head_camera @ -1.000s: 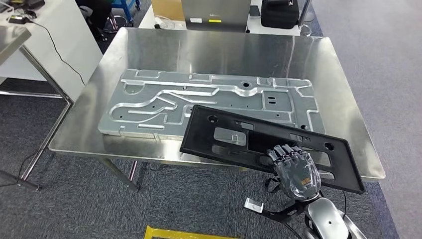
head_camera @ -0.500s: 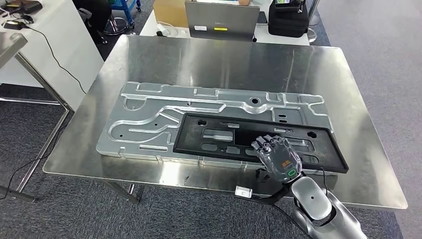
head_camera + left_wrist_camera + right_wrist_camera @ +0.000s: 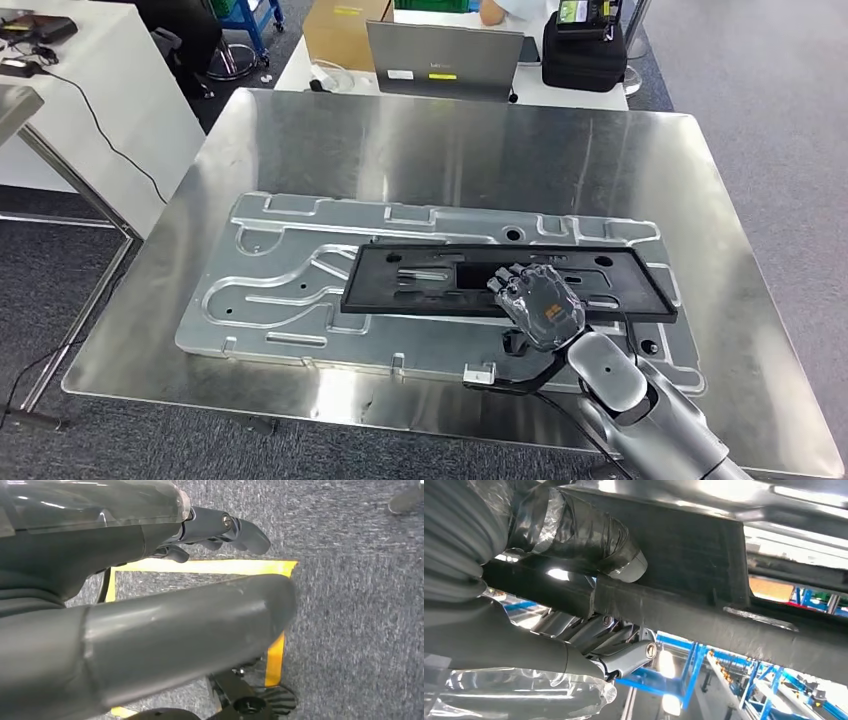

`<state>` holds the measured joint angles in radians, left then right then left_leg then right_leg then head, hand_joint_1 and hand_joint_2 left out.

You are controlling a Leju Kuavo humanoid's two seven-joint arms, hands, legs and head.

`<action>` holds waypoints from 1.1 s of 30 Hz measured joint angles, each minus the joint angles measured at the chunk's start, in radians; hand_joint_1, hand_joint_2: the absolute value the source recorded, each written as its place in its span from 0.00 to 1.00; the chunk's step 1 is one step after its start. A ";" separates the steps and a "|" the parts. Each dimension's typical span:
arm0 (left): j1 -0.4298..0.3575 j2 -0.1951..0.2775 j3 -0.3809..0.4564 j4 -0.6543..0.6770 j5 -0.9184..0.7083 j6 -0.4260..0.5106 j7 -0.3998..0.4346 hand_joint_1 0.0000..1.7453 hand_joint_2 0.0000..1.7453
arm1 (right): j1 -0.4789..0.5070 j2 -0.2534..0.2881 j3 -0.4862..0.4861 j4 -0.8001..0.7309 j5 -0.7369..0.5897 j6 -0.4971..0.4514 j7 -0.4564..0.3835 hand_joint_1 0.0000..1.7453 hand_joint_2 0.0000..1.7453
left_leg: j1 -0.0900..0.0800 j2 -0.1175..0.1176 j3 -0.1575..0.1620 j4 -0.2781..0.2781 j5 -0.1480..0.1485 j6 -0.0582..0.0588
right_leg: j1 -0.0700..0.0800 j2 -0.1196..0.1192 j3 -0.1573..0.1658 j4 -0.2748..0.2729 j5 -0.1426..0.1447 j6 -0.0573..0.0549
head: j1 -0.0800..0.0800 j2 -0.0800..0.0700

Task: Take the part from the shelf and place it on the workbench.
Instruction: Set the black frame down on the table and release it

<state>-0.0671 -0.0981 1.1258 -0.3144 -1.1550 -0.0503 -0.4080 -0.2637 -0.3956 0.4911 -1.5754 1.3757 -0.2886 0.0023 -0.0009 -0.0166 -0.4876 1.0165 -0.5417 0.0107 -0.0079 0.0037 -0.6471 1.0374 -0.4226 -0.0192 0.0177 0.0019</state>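
A long black frame-shaped part (image 3: 440, 282) lies level over the big silver machined plate (image 3: 270, 290) on the steel workbench (image 3: 440, 140). My right hand (image 3: 538, 303) grips the part at its near edge, right of the middle. In the right wrist view the thumb (image 3: 589, 535) presses one face of the black part (image 3: 684, 550) and the fingers (image 3: 624, 655) curl against the other face. Whether the part touches the plate I cannot tell. My left hand (image 3: 150, 605) hangs over the carpet, holding nothing, its fingers apart.
Behind the workbench stand a grey laptop (image 3: 445, 62), a cardboard box (image 3: 345, 30) and a black case (image 3: 585, 55). A white table (image 3: 90, 90) with cables stands at the left. Yellow floor tape (image 3: 210, 566) marks the carpet below my left hand.
The camera has come closer to the workbench. My right hand has carried the black part forward from the near edge, levelled it, and brought it over the silver plate.
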 joint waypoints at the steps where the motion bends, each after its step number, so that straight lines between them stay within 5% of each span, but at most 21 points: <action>1: -0.001 0.000 0.000 0.001 0.000 0.000 -0.003 0.00 0.00 | -0.005 0.000 0.004 0.005 -0.004 0.000 0.001 1.00 1.00 | 0.001 0.003 -0.010 0.025 -0.017 -0.005 | -0.001 0.000 0.007 -0.003 -0.002 -0.006 | 0.000 0.000; 3: -0.003 0.000 0.000 0.002 0.002 0.001 -0.007 0.00 0.00 | -0.010 0.000 0.011 0.014 -0.010 0.000 0.003 1.00 1.00 | 0.004 0.008 -0.069 0.137 -0.072 -0.015 | -0.001 -0.002 0.017 -0.005 -0.009 -0.016 | 0.000 0.000; 4: -0.003 0.000 0.000 0.002 0.003 0.001 -0.008 0.00 0.00 | -0.011 0.000 0.014 0.020 -0.012 0.000 0.004 0.75 1.00 | 0.005 0.009 -0.110 0.204 -0.099 -0.018 | 0.000 -0.002 0.019 -0.005 -0.012 -0.018 | 0.000 0.000; 5: -0.003 0.000 0.000 0.002 0.003 0.001 -0.008 0.00 0.25 | -0.011 0.000 0.018 0.025 -0.013 -0.001 0.004 0.50 1.00 | 0.005 0.009 -0.145 0.253 -0.111 -0.020 | 0.002 -0.003 0.021 -0.004 -0.016 -0.020 | 0.000 0.000; 7: -0.001 0.000 0.000 0.002 0.002 0.004 -0.007 0.00 0.75 | -0.011 0.000 0.023 0.035 -0.014 -0.001 0.005 0.00 1.00 | 0.005 0.009 -0.163 0.241 -0.071 -0.017 | 0.004 -0.001 0.029 -0.004 -0.022 -0.020 | 0.000 0.000; 8: -0.001 0.001 0.000 0.002 -0.002 0.009 -0.004 0.00 0.75 | -0.011 0.000 0.025 0.039 -0.016 -0.002 0.005 0.00 1.00 | 0.004 0.009 -0.146 0.182 -0.025 -0.011 | 0.006 0.000 0.035 -0.004 -0.026 -0.019 | 0.000 0.000; 9: -0.001 0.002 -0.001 0.002 -0.005 0.015 0.000 0.00 0.50 | -0.011 0.000 0.026 0.041 -0.018 -0.002 0.006 0.00 1.00 | 0.002 0.009 -0.122 0.112 0.019 -0.003 | 0.007 0.000 0.041 -0.004 -0.029 -0.019 | 0.000 0.000; 11: -0.001 0.005 -0.002 0.003 -0.007 0.024 0.006 0.00 0.00 | -0.008 -0.001 0.027 0.046 -0.024 -0.004 0.008 0.00 1.00 | -0.006 0.009 -0.090 0.016 0.061 0.012 | 0.008 0.001 0.044 -0.004 -0.032 -0.013 | 0.000 0.000; 16: 0.008 0.010 -0.003 0.004 0.002 0.021 0.007 0.00 0.00 | 0.016 -0.009 0.018 0.056 -0.040 -0.021 0.021 0.00 1.00 | -0.002 0.011 -0.074 -0.024 0.089 0.033 | 0.007 0.002 0.038 0.016 -0.055 0.015 | 0.000 0.000; 20: 0.009 0.010 -0.003 0.007 0.009 0.016 0.008 0.00 0.00 | 0.040 -0.014 0.002 0.062 -0.045 -0.031 0.024 0.00 1.00 | 0.002 0.013 -0.072 -0.031 0.095 0.038 | -0.005 0.001 -0.058 0.228 -0.163 0.038 | 0.000 0.000; 22: 0.010 0.010 -0.003 0.010 0.012 0.016 0.010 0.00 0.00 | 0.053 -0.014 -0.006 0.064 -0.045 -0.036 0.022 0.00 1.00 | 0.004 0.013 -0.072 -0.027 0.092 0.036 | -0.012 0.000 -0.062 0.241 -0.145 0.047 | 0.000 0.000; 24: 0.010 0.010 -0.003 0.012 0.013 0.016 0.011 0.00 0.00 | 0.056 -0.013 -0.015 0.064 -0.045 -0.040 0.020 0.00 1.00 | 0.007 0.012 -0.071 -0.019 0.087 0.030 | -0.018 -0.002 0.003 0.118 -0.083 0.051 | 0.000 0.000; 26: 0.009 0.012 -0.003 0.013 0.014 0.013 0.011 0.00 0.00 | 0.057 -0.013 -0.021 0.063 -0.045 -0.041 0.019 0.00 1.00 | 0.005 0.011 -0.074 -0.007 0.084 0.020 | -0.016 -0.002 0.055 0.016 -0.048 0.046 | 0.000 0.000; 30: 0.010 0.015 -0.002 0.019 0.021 0.003 0.011 0.00 0.00 | 0.060 -0.012 -0.027 0.062 -0.045 -0.042 0.017 0.00 1.00 | 0.005 0.009 -0.081 0.001 0.080 -0.001 | -0.011 0.000 0.057 -0.006 -0.036 0.019 | 0.000 0.000; 33: 0.010 0.018 -0.001 0.021 0.023 0.000 0.011 0.00 0.00 | 0.060 -0.012 -0.028 0.062 -0.045 -0.042 0.017 0.00 1.00 | 0.009 0.011 -0.121 0.106 -0.010 -0.014 | -0.014 -0.006 0.043 -0.014 -0.017 -0.004 | 0.000 0.000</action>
<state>-0.0568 -0.0805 1.1247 -0.2934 -1.1323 -0.0499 -0.3973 -0.2033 -0.4073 0.4634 -1.5134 1.3306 -0.3307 0.0190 0.0085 -0.0058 -0.6085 1.1221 -0.5521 -0.0032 -0.0223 -0.0021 -0.6040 1.0231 -0.4401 -0.0228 0.0175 0.0019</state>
